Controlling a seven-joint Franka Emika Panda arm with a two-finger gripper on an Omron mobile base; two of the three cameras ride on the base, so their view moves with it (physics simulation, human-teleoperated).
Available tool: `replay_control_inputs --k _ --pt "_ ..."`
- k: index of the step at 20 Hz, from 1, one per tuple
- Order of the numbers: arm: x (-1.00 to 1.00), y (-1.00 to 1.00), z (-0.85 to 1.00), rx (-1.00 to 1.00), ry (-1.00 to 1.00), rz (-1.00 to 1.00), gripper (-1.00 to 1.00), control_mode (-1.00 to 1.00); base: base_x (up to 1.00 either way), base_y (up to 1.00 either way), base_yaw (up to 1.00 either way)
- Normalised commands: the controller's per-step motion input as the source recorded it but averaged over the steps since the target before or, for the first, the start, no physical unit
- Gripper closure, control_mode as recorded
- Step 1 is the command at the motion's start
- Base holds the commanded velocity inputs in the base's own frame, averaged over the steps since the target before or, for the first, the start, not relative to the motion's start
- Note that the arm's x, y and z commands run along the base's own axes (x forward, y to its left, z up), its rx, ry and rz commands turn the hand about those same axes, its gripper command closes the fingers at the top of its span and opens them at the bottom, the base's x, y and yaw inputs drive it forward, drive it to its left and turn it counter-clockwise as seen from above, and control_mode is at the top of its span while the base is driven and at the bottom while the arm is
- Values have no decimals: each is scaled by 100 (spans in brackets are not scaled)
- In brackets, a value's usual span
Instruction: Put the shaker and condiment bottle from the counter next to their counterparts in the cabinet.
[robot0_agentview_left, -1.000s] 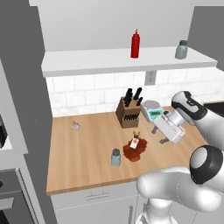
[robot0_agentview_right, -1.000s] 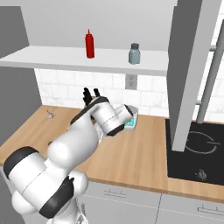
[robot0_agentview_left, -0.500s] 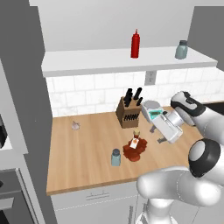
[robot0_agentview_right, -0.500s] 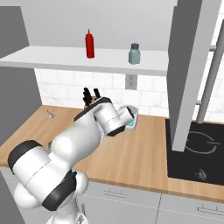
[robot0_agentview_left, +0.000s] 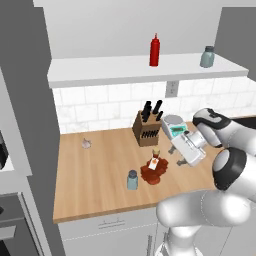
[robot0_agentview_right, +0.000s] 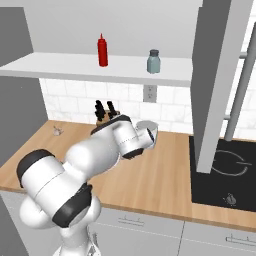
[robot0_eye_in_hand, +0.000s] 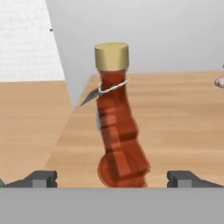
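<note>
Condiment bottle stands on the counter just in front of the knife block, with the shaker close beside it. Rigid, ribbed and probably bottom-heavy; best gripped low around its body. The tool is spread wide, still short of the bottle.

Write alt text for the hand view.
A red-brown ribbed bottle with a tan cork top stands centred on the wooden counter, beyond the open gripper's two dark fingertips. A grey wall rises behind.
</note>
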Motion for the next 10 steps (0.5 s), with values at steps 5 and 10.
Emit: replay_control_inputs --k 5,10 --pt "3 0 -9 3 0 0 -100 -100 0 0 0" --pt "2 6 -6 3 0 0 -100 -100 0 0 0"
